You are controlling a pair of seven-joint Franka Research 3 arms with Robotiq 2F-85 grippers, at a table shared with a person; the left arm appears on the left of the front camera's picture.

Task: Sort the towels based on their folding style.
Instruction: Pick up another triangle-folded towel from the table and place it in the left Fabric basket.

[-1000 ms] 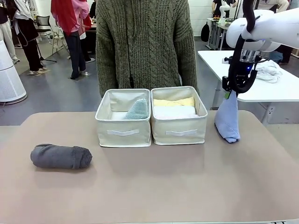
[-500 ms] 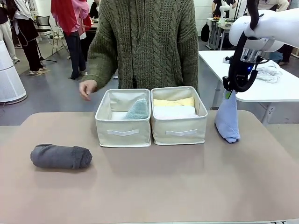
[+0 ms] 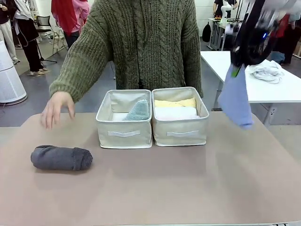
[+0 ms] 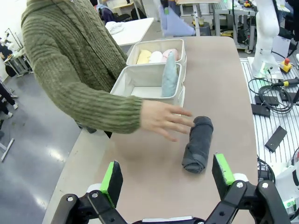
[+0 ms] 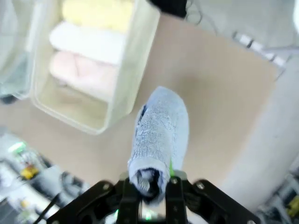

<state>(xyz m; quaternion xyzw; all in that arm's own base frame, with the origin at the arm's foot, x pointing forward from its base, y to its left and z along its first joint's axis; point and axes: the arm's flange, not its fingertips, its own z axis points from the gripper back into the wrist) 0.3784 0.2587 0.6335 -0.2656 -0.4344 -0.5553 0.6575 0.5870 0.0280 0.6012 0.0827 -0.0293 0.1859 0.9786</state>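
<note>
My right gripper (image 3: 239, 65) hangs above the table's far right, shut on the top of a periwinkle blue towel (image 3: 235, 99) that dangles clear of the table; the right wrist view shows the gripper (image 5: 149, 184) pinching that towel (image 5: 161, 130). A dark grey rolled towel (image 3: 61, 158) lies at the left front. The left bin (image 3: 123, 136) holds a pale teal triangle towel (image 3: 138, 111). Yellow (image 3: 175, 102) and white (image 3: 175, 113) rolls sit in the right bin (image 3: 180, 135), with a pink roll (image 5: 79, 70) beside them. My left gripper (image 4: 167, 177) is open, hovering short of the grey towel (image 4: 198, 144).
A person in a green knit sweater stands behind the bins, one hand (image 3: 56, 108) reaching down over the table's left side, close above the grey towel. A white side table (image 3: 277, 92) with a crumpled white-grey cloth (image 3: 265, 70) stands at the far right.
My right gripper has risen, lifting the blue towel off the table. The person's hand has come down from beside the left bin toward the grey towel.
</note>
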